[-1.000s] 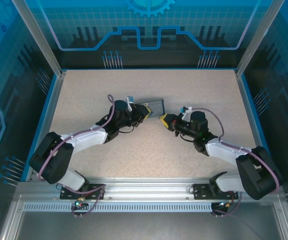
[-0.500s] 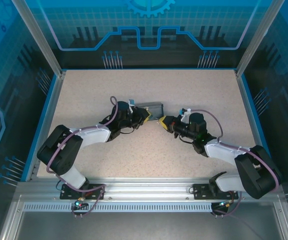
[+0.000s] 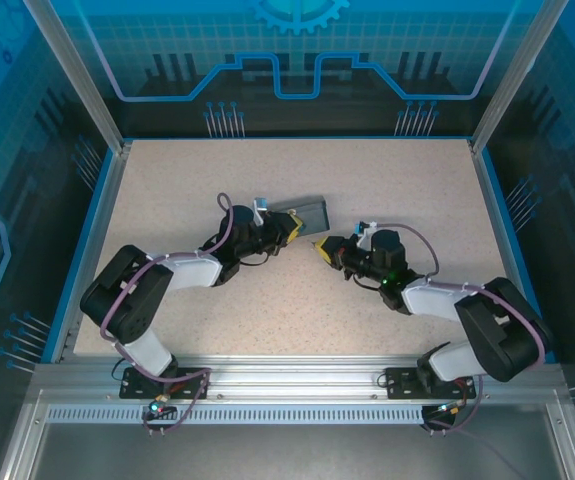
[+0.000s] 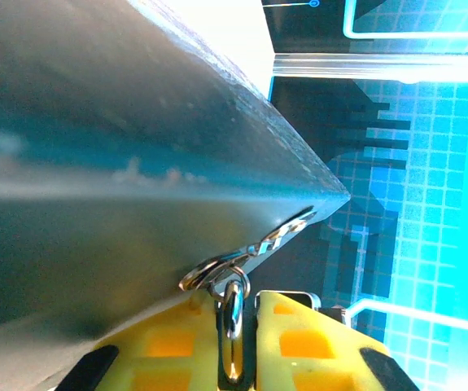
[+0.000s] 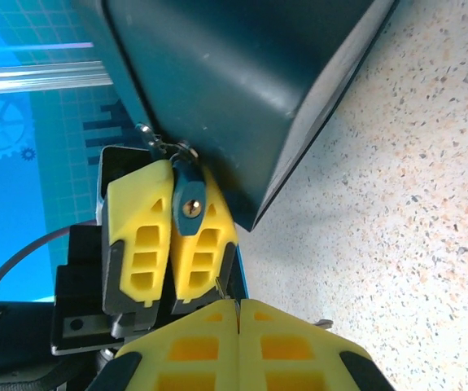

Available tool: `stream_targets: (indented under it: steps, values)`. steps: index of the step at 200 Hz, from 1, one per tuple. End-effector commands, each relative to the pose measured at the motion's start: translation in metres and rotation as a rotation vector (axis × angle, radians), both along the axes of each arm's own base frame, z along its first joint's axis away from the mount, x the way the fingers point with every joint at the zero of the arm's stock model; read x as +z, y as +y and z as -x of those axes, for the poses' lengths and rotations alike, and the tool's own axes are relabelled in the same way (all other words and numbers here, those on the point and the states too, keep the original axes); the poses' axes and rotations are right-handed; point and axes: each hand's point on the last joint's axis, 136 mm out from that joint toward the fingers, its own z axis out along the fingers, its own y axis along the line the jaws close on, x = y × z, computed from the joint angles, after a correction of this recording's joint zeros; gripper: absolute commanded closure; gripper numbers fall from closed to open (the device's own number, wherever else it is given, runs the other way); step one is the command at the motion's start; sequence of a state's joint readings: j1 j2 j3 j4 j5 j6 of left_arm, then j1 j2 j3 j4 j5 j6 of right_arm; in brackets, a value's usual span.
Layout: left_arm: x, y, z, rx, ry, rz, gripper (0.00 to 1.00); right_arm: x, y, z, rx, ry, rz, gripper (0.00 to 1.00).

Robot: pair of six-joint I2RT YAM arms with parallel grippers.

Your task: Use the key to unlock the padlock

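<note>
The small blue padlock (image 5: 188,195), brass keyhole showing, sits gripped by the left pincer (image 5: 173,176). The key (image 5: 219,287), a thin dark sliver, pokes from the closed right pincer (image 5: 238,308).

Bright even light from above, faint shadows on the table (image 3: 397,180), blue glow off the far wall (image 3: 297,110), left wrist view blurred across the close box (image 4: 95,122), white glare at its top, padlock (image 5: 189,198) sharp in right wrist view.

flat dark rectangular box (image 3: 307,211) hangs above the speckled table (image 3: 397,175); small bluish padlock (image 5: 188,198) at its near corner, between the left hand (image 3: 294,228) fingers; right hand (image 3: 319,247) just beside.
</note>
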State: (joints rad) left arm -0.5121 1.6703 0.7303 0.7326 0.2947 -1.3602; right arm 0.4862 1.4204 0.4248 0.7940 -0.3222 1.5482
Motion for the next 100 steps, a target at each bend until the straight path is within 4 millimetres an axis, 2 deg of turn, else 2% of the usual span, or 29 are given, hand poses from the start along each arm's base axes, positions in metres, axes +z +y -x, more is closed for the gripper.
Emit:
stream_targets:
  steps: [1, 100]
  values:
    - [-0.001, -0.002, 0.002, -0.022, 0.013, 0.038, 1.0, 0.008, 0.002, -0.008, -0.022, -0.044, -0.031, 1.0]
    - [-0.003, -0.002, 0.0, -0.02, 0.02, 0.035, 1.0, 0.019, 0.005, -0.027, -0.064, -0.072, -0.078, 1.0]
